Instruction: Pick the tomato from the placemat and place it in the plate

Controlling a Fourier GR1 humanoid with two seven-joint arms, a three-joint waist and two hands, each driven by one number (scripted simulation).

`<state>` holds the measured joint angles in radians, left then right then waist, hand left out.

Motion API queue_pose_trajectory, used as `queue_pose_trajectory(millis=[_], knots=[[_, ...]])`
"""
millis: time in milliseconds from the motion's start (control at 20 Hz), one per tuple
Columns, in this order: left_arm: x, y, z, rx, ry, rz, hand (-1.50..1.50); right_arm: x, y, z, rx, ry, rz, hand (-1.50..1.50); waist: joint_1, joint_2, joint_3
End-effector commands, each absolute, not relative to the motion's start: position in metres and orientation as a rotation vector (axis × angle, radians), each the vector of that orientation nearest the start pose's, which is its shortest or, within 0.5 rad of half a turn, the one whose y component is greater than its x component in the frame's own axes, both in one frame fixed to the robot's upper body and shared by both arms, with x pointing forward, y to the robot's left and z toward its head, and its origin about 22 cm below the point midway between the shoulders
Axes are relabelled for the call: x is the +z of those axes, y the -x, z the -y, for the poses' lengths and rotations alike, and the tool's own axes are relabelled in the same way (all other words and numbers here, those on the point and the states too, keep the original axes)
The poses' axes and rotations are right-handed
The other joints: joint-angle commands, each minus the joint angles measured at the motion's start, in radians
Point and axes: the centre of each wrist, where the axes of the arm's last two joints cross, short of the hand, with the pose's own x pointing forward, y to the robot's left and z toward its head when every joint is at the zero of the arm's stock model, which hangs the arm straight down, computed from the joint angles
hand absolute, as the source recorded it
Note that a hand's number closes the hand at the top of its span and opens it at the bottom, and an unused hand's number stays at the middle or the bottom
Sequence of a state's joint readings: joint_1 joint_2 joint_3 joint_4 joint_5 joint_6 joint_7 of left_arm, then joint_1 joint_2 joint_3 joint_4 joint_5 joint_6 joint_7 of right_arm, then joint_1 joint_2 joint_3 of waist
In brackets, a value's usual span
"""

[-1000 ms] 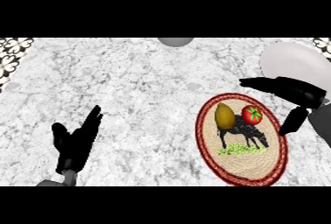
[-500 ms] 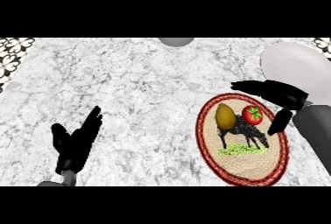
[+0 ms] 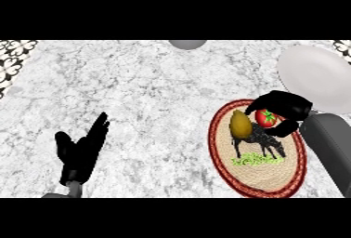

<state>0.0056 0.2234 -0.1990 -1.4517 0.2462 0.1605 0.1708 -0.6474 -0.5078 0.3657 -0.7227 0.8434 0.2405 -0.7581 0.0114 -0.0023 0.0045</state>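
Observation:
The red tomato (image 3: 266, 118) lies on the upper part of the oval woven placemat (image 3: 264, 175), which has a red rim and a dark animal picture. My right hand (image 3: 291, 108) comes in from the right and curls round the tomato, fingers over its far side and thumb at its near side. The tomato still rests on the mat. The white plate (image 3: 319, 74) sits behind and to the right of the mat, partly cut by the view's edge. My left hand (image 3: 81, 153) rests open at the lower left, fingers up.
A yellow-brown oval fruit (image 3: 240, 124) stands on the placemat just left of the tomato. A grey round object (image 3: 187, 44) shows at the counter's far edge. Patterned tiles (image 3: 14, 58) border the far left corner. Marble counter (image 3: 151, 107) spreads between the hands.
My right hand has moved left and down from beside the mat onto the tomato and curled its fingers round it. The tomato, the fruit and the left hand have stayed put.

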Motion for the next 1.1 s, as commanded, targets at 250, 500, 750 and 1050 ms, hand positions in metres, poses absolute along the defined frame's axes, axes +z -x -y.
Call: queue_pose_trajectory(millis=[250, 500, 750, 1050], knots=[[-0.034, -0.234, -0.231, -0.015, 0.005, 1.189, 0.00, 0.007, -0.371, 0.315, 1.842, 0.244, 1.490, 1.50, -0.005, 0.004, -0.004], [-0.024, -0.224, -0.263, 0.019, -0.052, 1.176, 0.00, -0.015, -0.321, 0.307, 1.691, 0.351, 1.470, 1.50, -0.052, -0.015, -0.006], [-0.029, -0.228, -0.253, 0.084, -0.053, 1.175, 0.00, -0.029, -0.260, 0.340, 1.493, 0.422, 1.553, 1.50, -0.113, -0.022, -0.007], [-0.046, -0.207, -0.260, 0.082, -0.064, 1.168, 0.00, 0.019, -0.235, 0.345, 1.143, 0.512, 1.919, 1.50, -0.094, -0.016, -0.008]])
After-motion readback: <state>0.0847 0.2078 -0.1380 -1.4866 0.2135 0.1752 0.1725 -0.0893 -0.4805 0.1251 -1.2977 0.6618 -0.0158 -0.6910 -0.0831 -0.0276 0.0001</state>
